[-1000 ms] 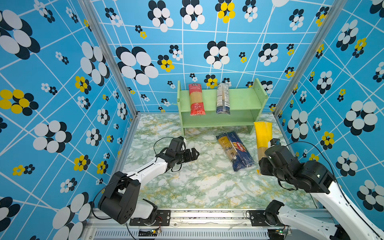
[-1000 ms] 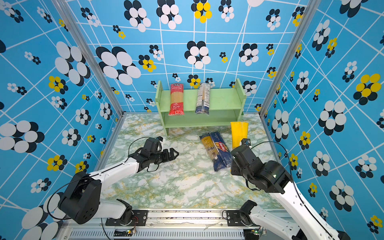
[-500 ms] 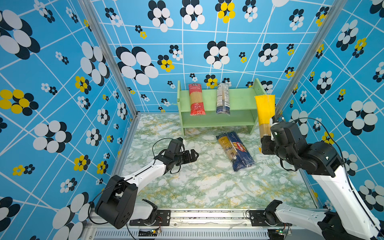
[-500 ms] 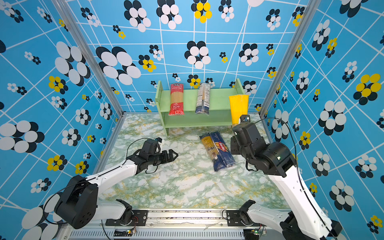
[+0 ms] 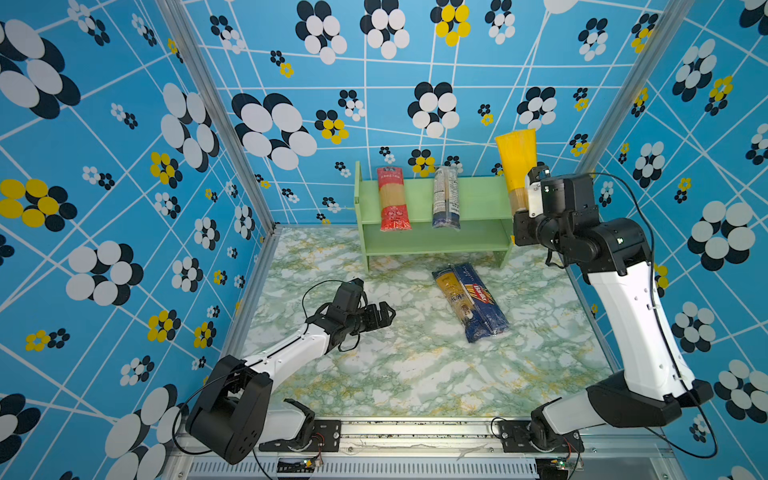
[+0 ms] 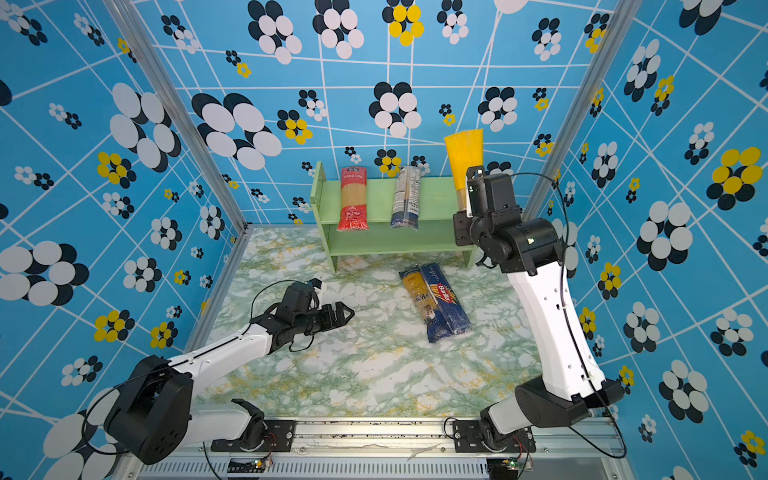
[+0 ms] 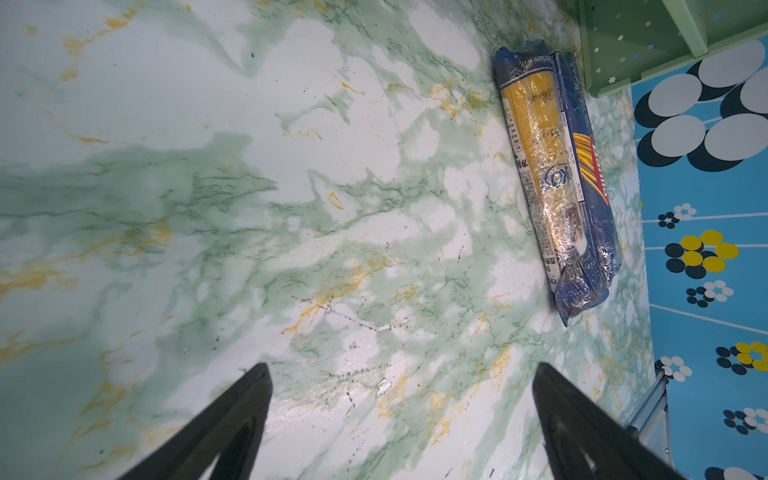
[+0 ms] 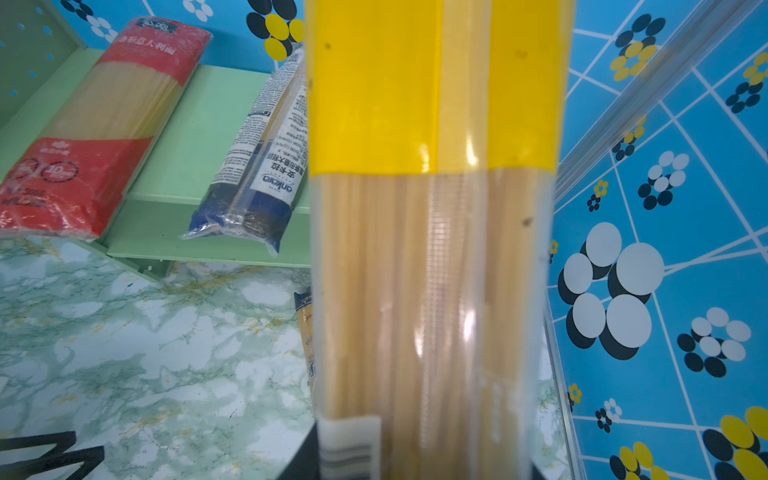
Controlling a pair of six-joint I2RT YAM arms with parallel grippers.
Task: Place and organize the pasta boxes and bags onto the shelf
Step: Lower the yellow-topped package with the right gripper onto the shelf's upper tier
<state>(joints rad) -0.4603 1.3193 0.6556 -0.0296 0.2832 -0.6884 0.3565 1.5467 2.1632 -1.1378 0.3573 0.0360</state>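
Yellow-topped bag (image 5: 515, 166): your right gripper (image 5: 523, 206) is clamped on its lower half and holds it upright, yellow end up, at the right-hand end of the shelf (image 5: 478, 199). The bag's bottom end is hidden behind the wrist, so you cannot tell from either top view whether it touches the shelf.

Shelf, top tier: the red-ended bag (image 5: 392, 199) lies towards the left and the clear white/blue-label bag (image 5: 445, 197) near the middle. Both run front to back, well apart, with their front ends hanging over the edge. The lower tier shows nothing on it.

Marble-print table (image 5: 395, 374): the blue-ended bag (image 5: 455, 299) and the dark blue Barilla box (image 5: 484, 303) lie touching, side by side, in front of the shelf's right half.

Your left gripper (image 5: 382, 316) hangs low over the table left of centre, jaws spread wide with nothing between them, pointing towards that pair and well apart from it.
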